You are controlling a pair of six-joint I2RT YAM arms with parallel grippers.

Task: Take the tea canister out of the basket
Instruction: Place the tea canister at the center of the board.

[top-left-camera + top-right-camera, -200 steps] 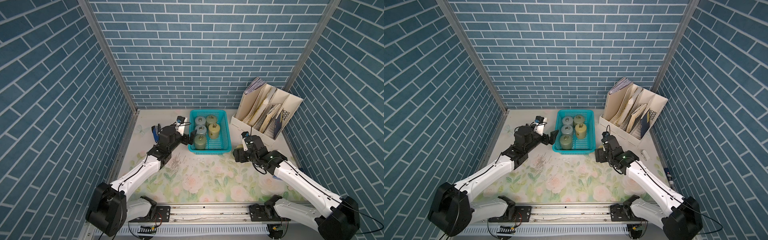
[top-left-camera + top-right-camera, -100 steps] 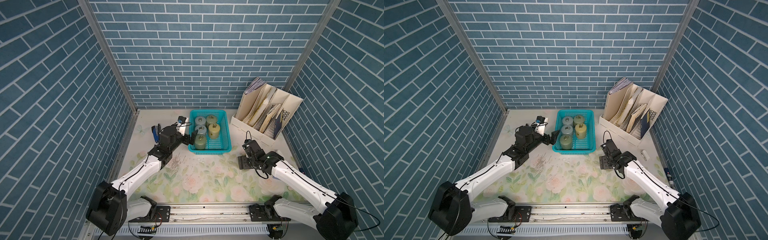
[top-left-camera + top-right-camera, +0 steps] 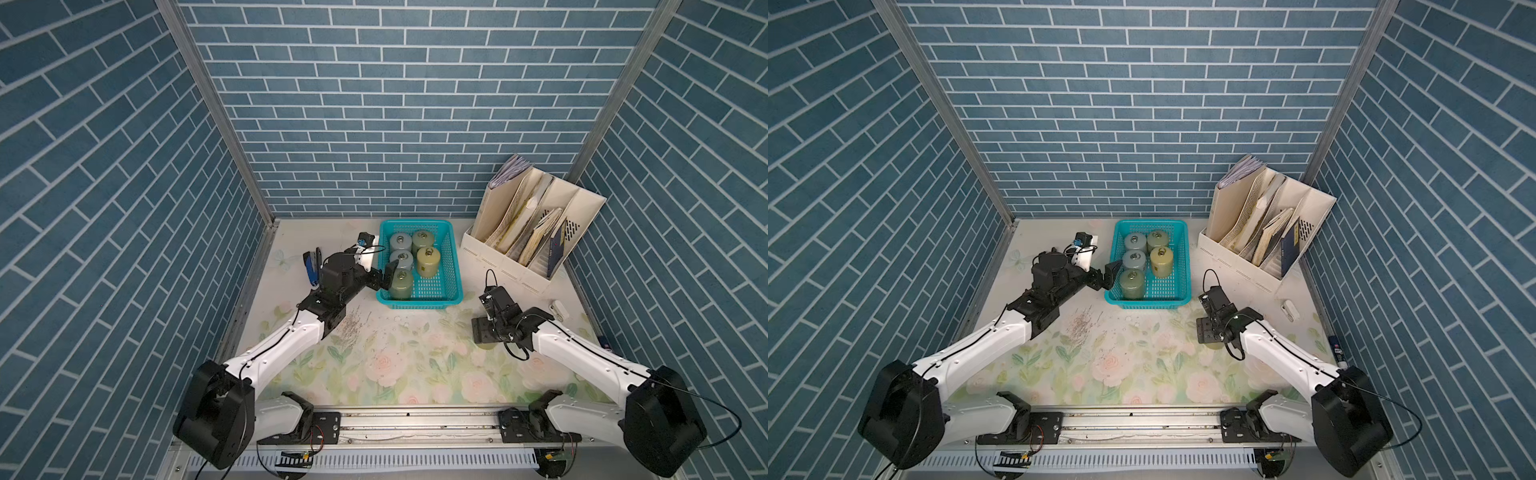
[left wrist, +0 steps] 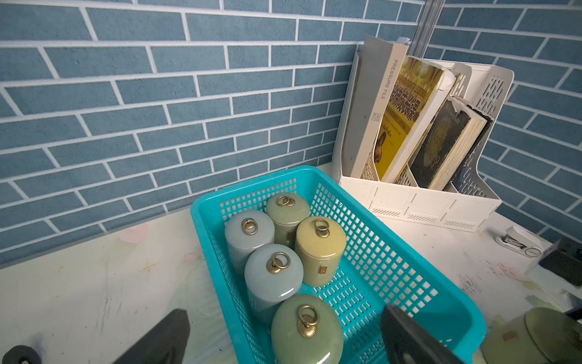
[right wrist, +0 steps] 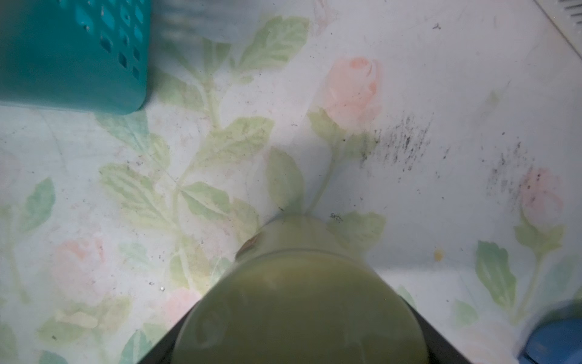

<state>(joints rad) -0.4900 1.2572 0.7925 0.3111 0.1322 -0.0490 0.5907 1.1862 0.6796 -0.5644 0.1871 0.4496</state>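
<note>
The turquoise basket [image 3: 419,302] [image 3: 1148,302] [image 4: 201,205] stands at the back middle of the table with several lidded tea canisters upright in it. My left gripper [image 3: 384,277] [image 4: 283,340] is open and is held well above the table, by the basket's left side. An olive-green canister [image 4: 307,331] stands in the basket, below its fingers, untouched. My right gripper [image 3: 484,330] [image 5: 296,346] is shut on another green tea canister [image 5: 299,299] [image 4: 532,337]. It holds it low over the floral table, outside the basket, off the near right corner. Whether its base touches the table I cannot tell.
A cream file organizer [image 3: 536,266] with books stands at the back right, close to the basket. A white stapler [image 3: 558,308] lies in front of it. A blue tool [image 3: 309,266] lies left of the left arm. Brick walls close three sides.
My right gripper has carried its canister away from the basket's right side, toward the near edge and lower. The left arm has stayed where it was.
</note>
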